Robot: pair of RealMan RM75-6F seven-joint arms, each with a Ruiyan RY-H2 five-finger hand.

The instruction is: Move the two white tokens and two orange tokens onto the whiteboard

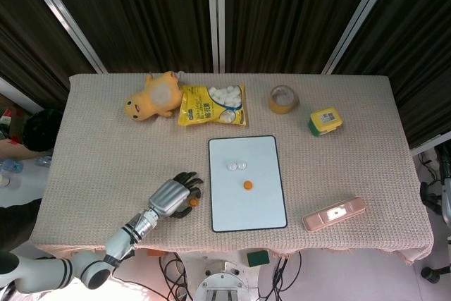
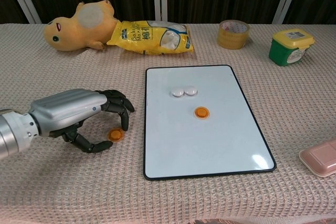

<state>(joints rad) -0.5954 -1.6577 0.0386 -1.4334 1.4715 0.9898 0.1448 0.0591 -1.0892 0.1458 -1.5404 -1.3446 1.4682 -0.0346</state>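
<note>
Head view: whiteboard (image 1: 247,183) lies flat mid-bench, long axis running away from robot, portrait. Two white tokens (image 1: 236,166) sit side by side, touching, in its far half; one orange token (image 1: 248,185) near centre. So 3 of 4 done, by my read. Last orange token (image 1: 193,202) is on bench cloth (image 1: 106,146) just beside board's left edge. Left hand (image 1: 171,196) over it, fingers pointing toward board. Right hand partly visible at right edge.

Chest view: left hand (image 2: 79,114) arched above the loose orange token (image 2: 116,135), fingers (image 2: 122,109) curled and apart, thumb low on near side, token in the gap between. Contact w/ token: can't tell; looks like pre-pinch, nothing held. Token is a flat disc, no long axis, face up. Whiteboard (image 2: 220,156) edge close by, so only a short carry needed.
</note>
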